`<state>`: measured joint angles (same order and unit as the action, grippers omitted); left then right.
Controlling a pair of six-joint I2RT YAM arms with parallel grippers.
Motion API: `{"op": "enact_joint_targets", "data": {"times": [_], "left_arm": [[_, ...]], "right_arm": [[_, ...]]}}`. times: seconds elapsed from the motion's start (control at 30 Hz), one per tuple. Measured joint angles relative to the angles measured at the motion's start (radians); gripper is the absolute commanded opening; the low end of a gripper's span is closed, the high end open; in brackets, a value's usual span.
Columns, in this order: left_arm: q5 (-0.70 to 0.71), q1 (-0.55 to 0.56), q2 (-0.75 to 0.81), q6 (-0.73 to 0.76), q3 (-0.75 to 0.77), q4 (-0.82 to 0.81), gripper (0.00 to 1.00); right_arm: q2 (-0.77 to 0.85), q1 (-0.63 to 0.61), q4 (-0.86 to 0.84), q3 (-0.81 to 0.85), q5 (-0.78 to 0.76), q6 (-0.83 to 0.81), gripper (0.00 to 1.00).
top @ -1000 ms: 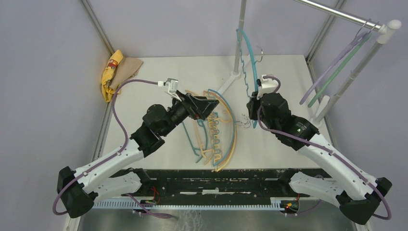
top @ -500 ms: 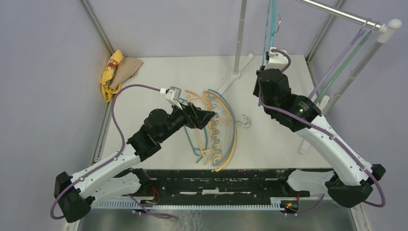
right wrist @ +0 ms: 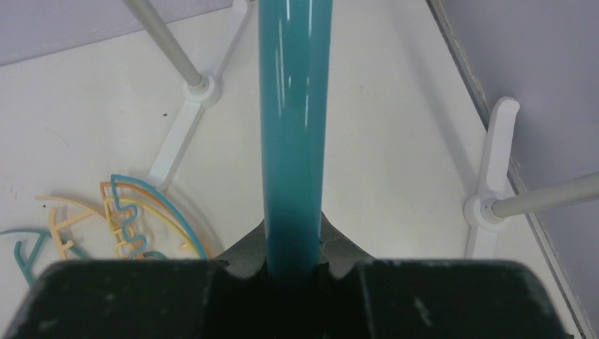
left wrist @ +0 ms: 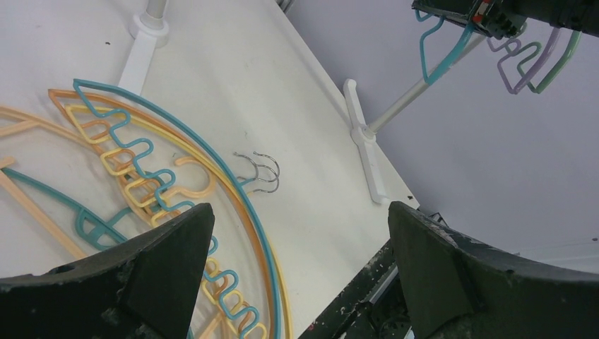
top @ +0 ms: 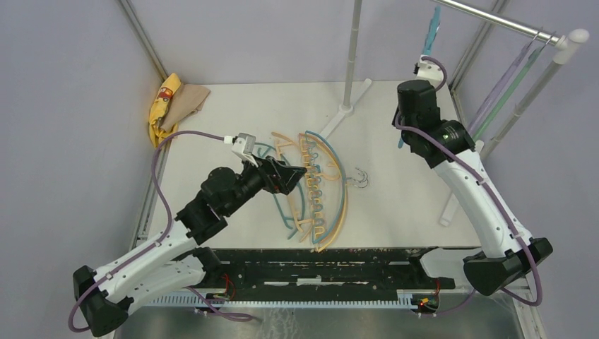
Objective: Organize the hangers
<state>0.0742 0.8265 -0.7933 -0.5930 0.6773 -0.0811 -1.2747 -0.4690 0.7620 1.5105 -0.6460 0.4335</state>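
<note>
A pile of teal and tan-orange hangers (top: 318,191) lies mid-table, their metal hooks (left wrist: 258,169) pointing right; it also shows in the left wrist view (left wrist: 141,169). My left gripper (top: 295,173) is open and empty high above the pile's left side. My right gripper (top: 417,99) is raised at the far right, shut on a teal hanger (right wrist: 293,127), whose top (top: 432,25) reaches up near the metal rail (top: 494,18). A lilac hanger (top: 505,74) and a pale green hanger (top: 516,78) hang on that rail.
The rack's white feet (top: 350,106) and uprights (top: 353,42) stand at the back and right (top: 494,134). A yellow-and-tan cloth (top: 173,102) lies at the far left corner. A black bar (top: 311,258) runs along the near edge.
My right gripper has lifted the teal hanger up and to the right, toward the rail. My left gripper has drawn back slightly left over the pile.
</note>
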Motion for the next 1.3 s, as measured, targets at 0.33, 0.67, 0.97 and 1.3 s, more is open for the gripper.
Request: {"op": "enact_joint_targets", "data": {"times": [0.33,0.67,0.97,1.3], "left_arm": [[0.024,0.000,0.018,0.005,-0.013,0.040,0.99],[0.032,0.000,0.022,0.010,-0.017,0.064,0.99],[0.032,0.000,-0.002,0.010,-0.051,0.064,0.99],[0.029,0.000,-0.043,0.010,-0.063,0.055,0.99]], "right_arm": [[-0.044,0.165,0.001,0.093,0.130,0.010,0.01],[-0.055,0.315,0.003,0.094,0.248,0.014,0.01],[0.019,0.346,0.023,0.070,0.349,0.015,0.01],[0.106,0.347,0.050,0.003,0.455,0.006,0.01]]}}
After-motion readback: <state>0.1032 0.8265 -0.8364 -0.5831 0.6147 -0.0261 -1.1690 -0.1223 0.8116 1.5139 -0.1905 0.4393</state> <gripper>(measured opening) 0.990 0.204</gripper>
